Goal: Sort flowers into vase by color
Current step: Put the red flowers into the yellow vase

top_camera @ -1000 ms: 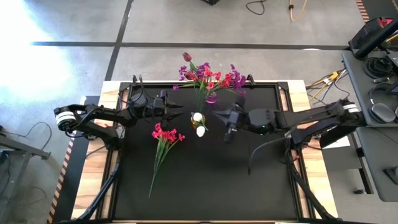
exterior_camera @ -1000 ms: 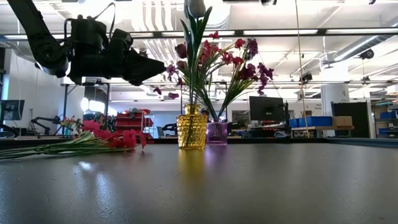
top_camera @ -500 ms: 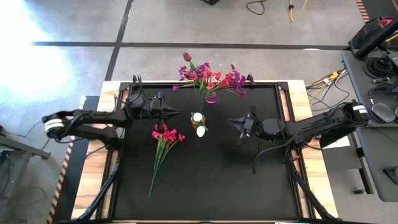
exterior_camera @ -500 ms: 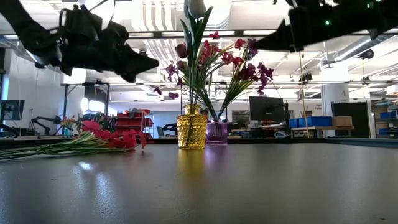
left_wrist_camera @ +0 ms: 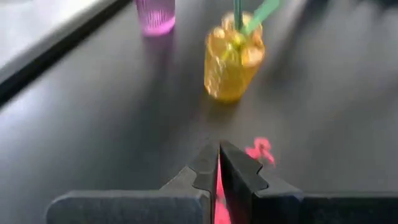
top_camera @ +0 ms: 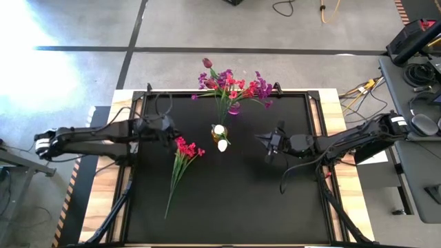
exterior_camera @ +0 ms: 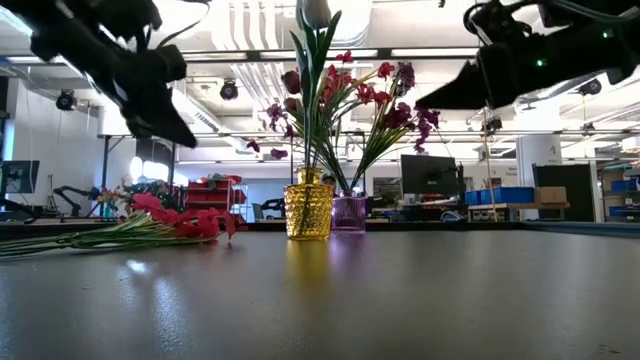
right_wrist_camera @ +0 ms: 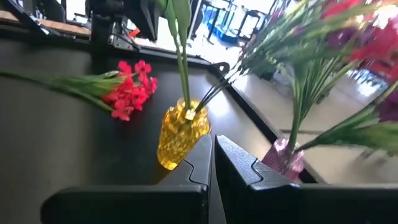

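High view, red-pink spray [top_camera: 180, 162] lying diag, blooms far end

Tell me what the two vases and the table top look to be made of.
Yellow vase: likely clear tinted glass or plastic; light glows through its knobbly wall. Purple vase: same look, translucent with fine ribs. Table top: dark matte sheet with a faint sheen; its material is unclear.

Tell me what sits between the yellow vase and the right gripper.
Nothing: in the high view, only bare black tabletop runs from the yellow vase to the right gripper, which hangs shut above it.
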